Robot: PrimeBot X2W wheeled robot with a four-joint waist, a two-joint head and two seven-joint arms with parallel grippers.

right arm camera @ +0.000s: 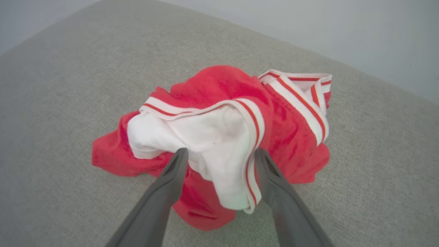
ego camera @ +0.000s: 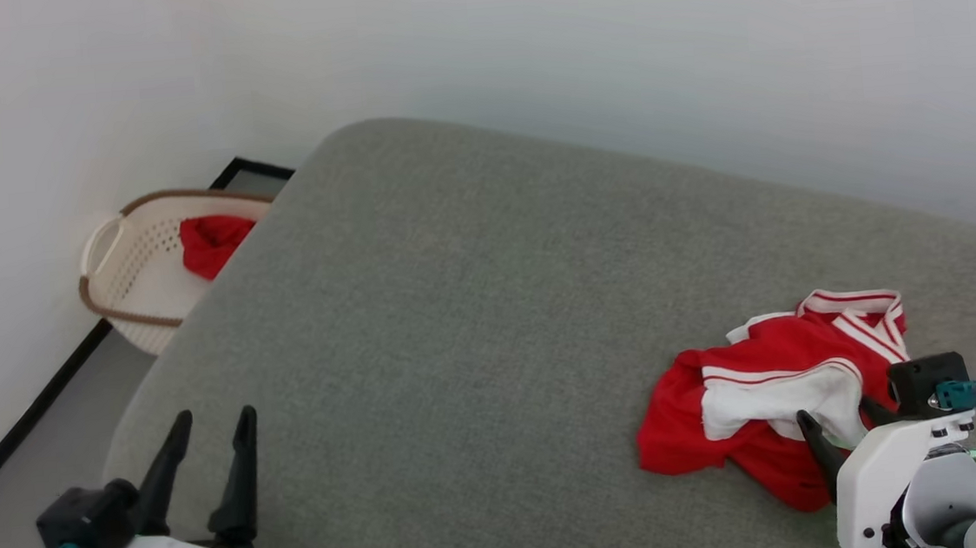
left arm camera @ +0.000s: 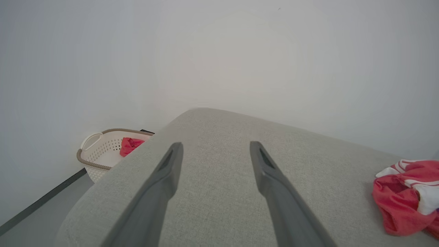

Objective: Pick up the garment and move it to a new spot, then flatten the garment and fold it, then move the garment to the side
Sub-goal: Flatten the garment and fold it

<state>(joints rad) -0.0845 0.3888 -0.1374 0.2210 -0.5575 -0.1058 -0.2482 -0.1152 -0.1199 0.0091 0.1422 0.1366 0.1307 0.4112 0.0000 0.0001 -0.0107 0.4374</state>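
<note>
The garment (ego camera: pixel 769 356), a red jersey with white sleeves and red-and-white stripe trim, lies crumpled on the right part of the grey cushioned surface (ego camera: pixel 456 311). In the right wrist view the garment (right arm camera: pixel 219 89) is bunched, a white sleeve (right arm camera: pixel 205 137) on top. My right gripper (right arm camera: pixel 221 151) is open, its two fingers on either side of that sleeve's lower fold; whether they touch it I cannot tell. In the head view the right gripper (ego camera: pixel 844 424) is at the garment's near edge. My left gripper (ego camera: pixel 214 417) stands open over the surface's near left, far from the garment (left arm camera: pixel 404 199).
A cream laundry basket (ego camera: pixel 116 251) with a brown rim stands on the floor past the surface's left edge, against the white wall, with a small plain red cloth (ego camera: pixel 211 243) inside. A dark baseboard (ego camera: pixel 21 424) runs along the floor. The surface's middle is bare grey fabric.
</note>
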